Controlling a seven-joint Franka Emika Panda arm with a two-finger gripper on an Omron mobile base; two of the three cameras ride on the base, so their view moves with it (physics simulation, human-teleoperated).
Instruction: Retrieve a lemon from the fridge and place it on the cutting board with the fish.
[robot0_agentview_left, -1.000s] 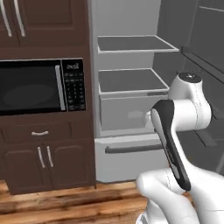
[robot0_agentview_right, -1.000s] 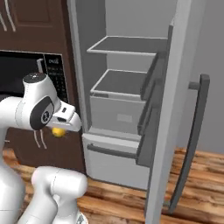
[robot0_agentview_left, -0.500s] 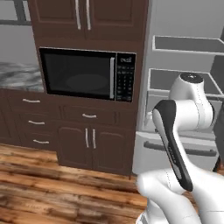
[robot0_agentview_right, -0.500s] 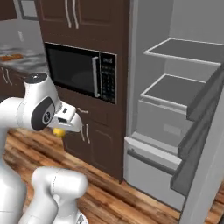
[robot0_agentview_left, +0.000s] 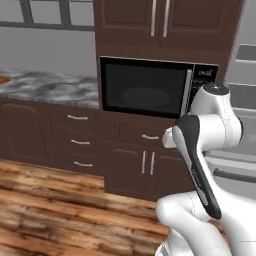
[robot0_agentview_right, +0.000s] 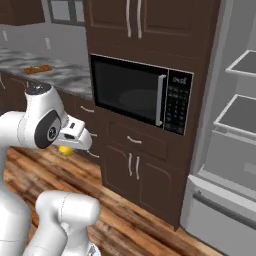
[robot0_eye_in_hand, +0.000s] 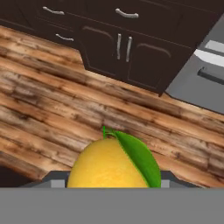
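Note:
The lemon (robot0_eye_in_hand: 109, 165), yellow with a green leaf, sits at the bottom of the hand view, and my gripper (robot0_eye_in_hand: 109, 180) is shut on it above the wooden floor. In the right base view the lemon (robot0_agentview_right: 64, 150) peeks out under the hand, held by the gripper (robot0_agentview_right: 70, 145) at the left. The open fridge (robot0_agentview_right: 225, 150) stands at the far right, its grey shelves showing; its edge (robot0_agentview_left: 246, 95) also shows in the left base view. A reddish-brown cutting board (robot0_agentview_right: 39, 69) lies far off on the marble counter; whether the fish is on it is too small to tell.
A black microwave (robot0_agentview_right: 140, 90) sits in dark wood cabinetry straight ahead, with drawers and doors (robot0_agentview_left: 135, 160) below. A marble counter (robot0_agentview_left: 50, 87) runs to the left. Wooden floor (robot0_eye_in_hand: 52, 96) lies open in front of the cabinets.
The whole picture has shifted: the base has moved left, so the fridge slid to the right edge, the microwave moved to the centre and the counter came into view. The lemon stays in the gripper.

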